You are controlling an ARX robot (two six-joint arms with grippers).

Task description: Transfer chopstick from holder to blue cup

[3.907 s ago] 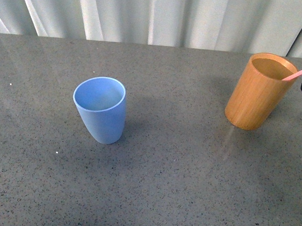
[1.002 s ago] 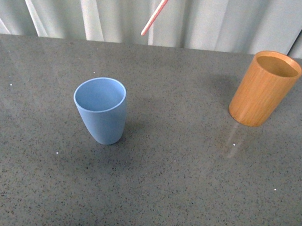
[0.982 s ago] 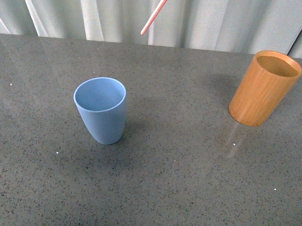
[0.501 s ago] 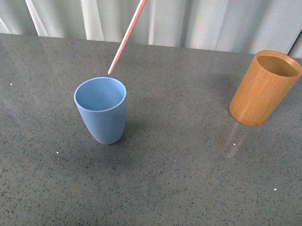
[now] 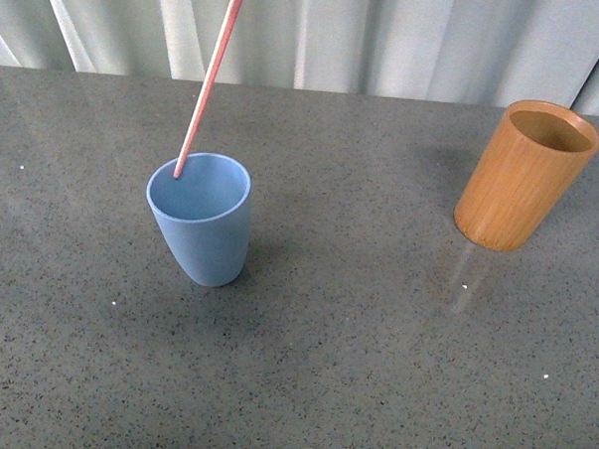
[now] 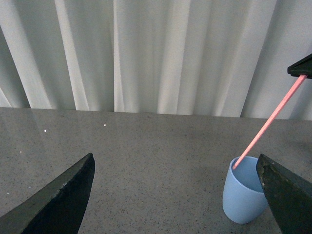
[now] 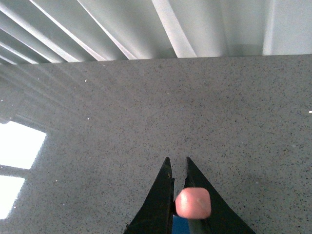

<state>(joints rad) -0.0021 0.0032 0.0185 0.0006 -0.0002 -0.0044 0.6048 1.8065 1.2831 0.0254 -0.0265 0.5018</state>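
The right claw [image 7: 178, 168] is clamped on the top end of the chopstick [image 5: 206, 81], a thin, straight pink stick. The stick slants down from this claw. Its low tip is just inside the round mouth of the blue cup [image 5: 202, 230], a smooth plastic cup that gets narrower at the bottom. The cup stands below this claw on the grey speckled surface [image 5: 353, 366]. The holder [image 5: 515, 184], a wooden tube with straight sides, stands well apart from that claw. The left claw [image 6: 174, 161] is spread wide apart.
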